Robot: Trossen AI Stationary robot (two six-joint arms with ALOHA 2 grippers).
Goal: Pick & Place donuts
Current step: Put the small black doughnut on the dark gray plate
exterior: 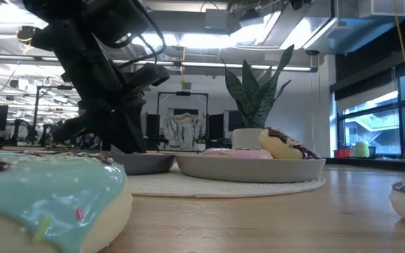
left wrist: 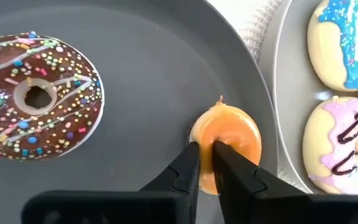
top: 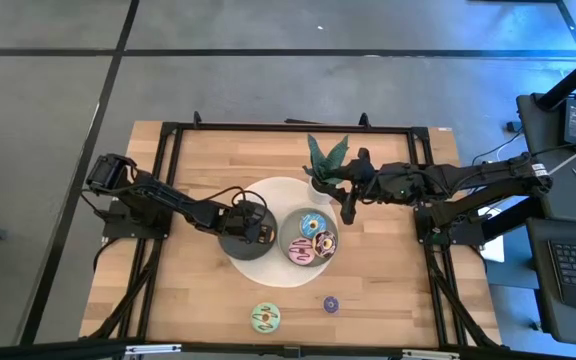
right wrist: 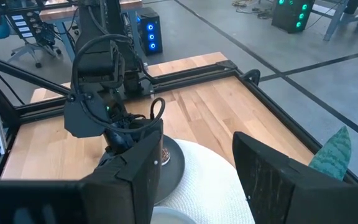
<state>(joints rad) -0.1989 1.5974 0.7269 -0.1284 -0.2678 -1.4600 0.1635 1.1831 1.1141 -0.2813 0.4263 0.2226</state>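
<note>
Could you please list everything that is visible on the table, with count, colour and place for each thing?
Dark grey dish: one, on the white mat, left side.
Brown sprinkled donut: one, in the dark grey dish.
Orange mini donut: one, in the dark grey dish, near its rim.
Light grey dish: one, on the mat, right side.
Blue, pink and brown-iced donuts: three, in the light grey dish.
Green donut: one, on bare wood at the front edge.
Purple mini donut: one, right of the green donut.
White mat: one, round, table centre.
Plant: one, green, behind the mat.
Left hand: shut on the orange mini donut.
Right hand: open, above the mat near the plant.
</note>
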